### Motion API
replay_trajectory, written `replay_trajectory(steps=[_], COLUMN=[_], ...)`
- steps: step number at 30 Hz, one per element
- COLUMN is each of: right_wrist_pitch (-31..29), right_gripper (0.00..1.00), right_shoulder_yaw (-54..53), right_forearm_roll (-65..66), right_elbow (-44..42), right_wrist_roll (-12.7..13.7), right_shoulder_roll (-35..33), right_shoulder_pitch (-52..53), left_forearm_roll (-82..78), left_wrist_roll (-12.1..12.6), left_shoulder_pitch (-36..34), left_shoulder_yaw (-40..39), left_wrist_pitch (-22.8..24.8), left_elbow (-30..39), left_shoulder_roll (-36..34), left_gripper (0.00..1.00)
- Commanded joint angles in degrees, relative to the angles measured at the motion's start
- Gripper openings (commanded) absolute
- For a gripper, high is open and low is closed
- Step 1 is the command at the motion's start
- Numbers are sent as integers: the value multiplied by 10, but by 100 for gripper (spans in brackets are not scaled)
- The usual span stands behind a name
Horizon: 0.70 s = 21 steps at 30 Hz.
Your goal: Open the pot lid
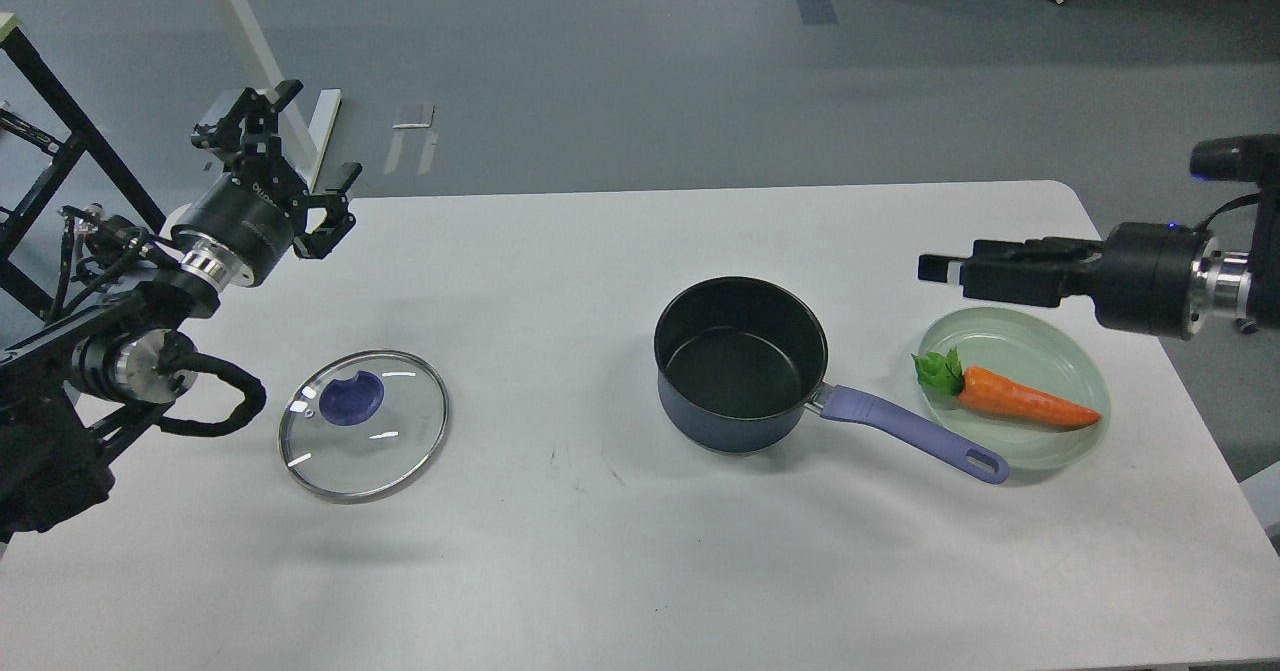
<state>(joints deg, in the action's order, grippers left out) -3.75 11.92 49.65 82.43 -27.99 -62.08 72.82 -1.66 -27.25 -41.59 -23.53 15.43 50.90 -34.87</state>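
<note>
The dark navy pot [742,366] stands uncovered in the middle of the table, its black inside empty and its purple handle [915,433] pointing right and toward me. The glass lid [364,425] lies flat on the table to the left, well apart from the pot, its purple-blue knob [352,396] at the centre. My left gripper [322,131] is open and empty, raised above the table's far left edge, behind the lid. My right gripper [945,269] hovers to the right of the pot, above the plate's far edge, fingers pointing left and overlapping in this view.
A pale green plate [1070,351] at the right holds a toy carrot [1020,401] with green leaves; the pot handle's end lies beside it. A white rack leg [250,41] and a black frame [60,141] stand beyond the table's left end.
</note>
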Motion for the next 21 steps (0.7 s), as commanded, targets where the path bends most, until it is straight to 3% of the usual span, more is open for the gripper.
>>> replay_trajectory(steps=[1,7,11,17,21], right_wrist_pitch=[48,108,98,-33,-136], right_gripper=[100,100,100,100,100], right_shoulder_yaw=[-3,-3,-22,-151,-229], right_forearm_roll=[-200,-497,-588,-606,-606], right_elbow=[-5,-48,-91,-112,-133], right_wrist_roll=[0,0,0,0,0], right_shoulder_roll=[8,65,98,126,132], right_shoulder_pitch=[-18,-50,-96,-219,-289], left_forearm_roll=[-2,-2,-2,5,9], left_wrist_roll=[-3,4,5,6,39], left_shoulder_pitch=[1,3,4,7,40], left_shoulder_yaw=[0,-3,-3,-12,-64], left_wrist_pitch=[-4,-14,-15,-1,23], left_elbow=[2,-2,-5,-31,-24], left_shoulder_roll=[1,5,7,21,38], left_gripper=[99,99,99,99,99])
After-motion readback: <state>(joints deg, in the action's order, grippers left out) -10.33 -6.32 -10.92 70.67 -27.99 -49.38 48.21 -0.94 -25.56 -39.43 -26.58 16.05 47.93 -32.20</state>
